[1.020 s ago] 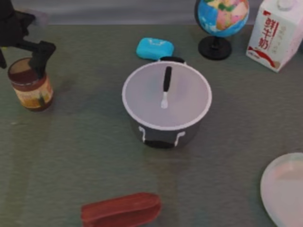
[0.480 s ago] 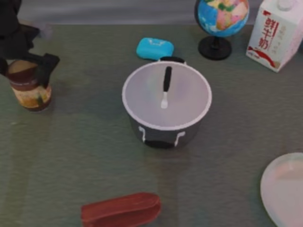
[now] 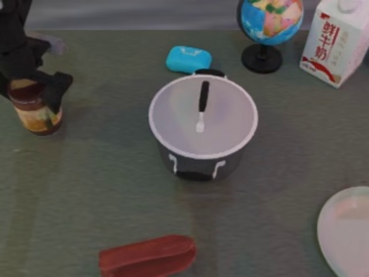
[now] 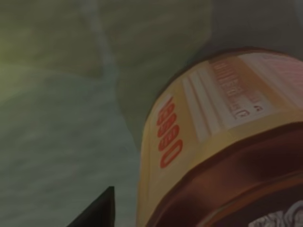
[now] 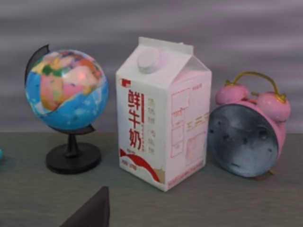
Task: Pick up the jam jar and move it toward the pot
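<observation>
We are working at a rendered tabletop with a homely mix: our grey-green desk (image 3: 104,190) carries a pot (image 3: 203,124), a milk carton (image 5: 161,113), a globe (image 5: 66,94), a pink alarm clock (image 5: 248,135) and a white plate (image 3: 346,231), before a plain grey wall.

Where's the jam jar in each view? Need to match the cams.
Top view: the jam jar stands at the table's far left, under the left hand, well left of the pot.
Left wrist view: the jar fills much of the picture, its yellow-orange label facing the camera.
Right wrist view: not in it.
Shared landmark: that label, seen in the top and left wrist views.
</observation>
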